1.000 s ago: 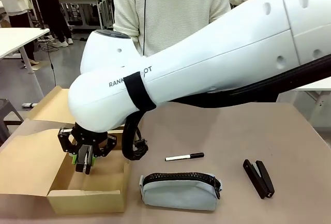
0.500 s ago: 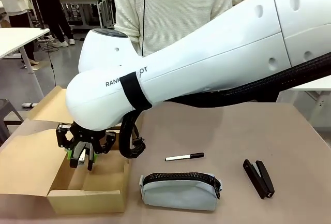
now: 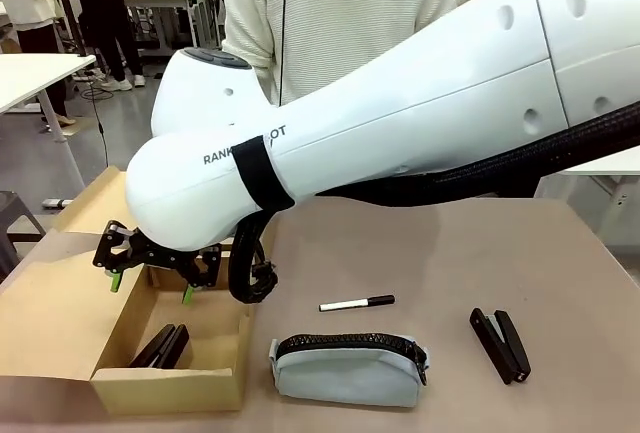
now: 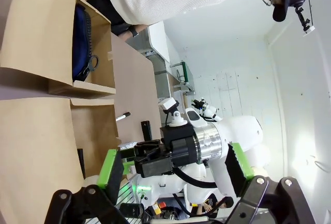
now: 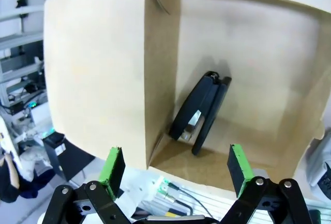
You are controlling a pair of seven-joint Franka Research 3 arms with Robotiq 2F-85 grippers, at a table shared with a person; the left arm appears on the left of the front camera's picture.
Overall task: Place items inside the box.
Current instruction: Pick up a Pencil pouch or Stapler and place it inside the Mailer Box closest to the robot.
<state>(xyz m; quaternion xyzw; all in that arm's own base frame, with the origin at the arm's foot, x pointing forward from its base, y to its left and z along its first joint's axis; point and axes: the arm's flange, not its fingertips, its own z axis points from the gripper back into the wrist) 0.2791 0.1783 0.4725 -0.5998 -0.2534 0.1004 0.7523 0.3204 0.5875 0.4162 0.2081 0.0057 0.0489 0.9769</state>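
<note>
My right gripper (image 3: 150,265) hangs open just above the cardboard box (image 3: 170,388) at the table's front left. A black stapler (image 3: 160,346) lies loose on the box floor, below and between the spread fingers (image 5: 113,164) in the right wrist view, stapler (image 5: 199,113). On the table lie a white marker (image 3: 357,303), a grey-blue zip pouch (image 3: 348,368) and a second black stapler (image 3: 500,345). My left gripper (image 4: 174,164) is open and holds nothing. A dark blue object (image 4: 81,43) sits in a box compartment (image 4: 36,22). The yellow utility knife is hidden.
A person in a white sweater (image 3: 330,13) stands at the far side. My right arm (image 3: 400,133) spans the table from right to left over the box's back half. The box flaps (image 3: 50,313) lie spread open to the left.
My right gripper opened and let the black stapler drop into the box. It then rose a little above the box.
</note>
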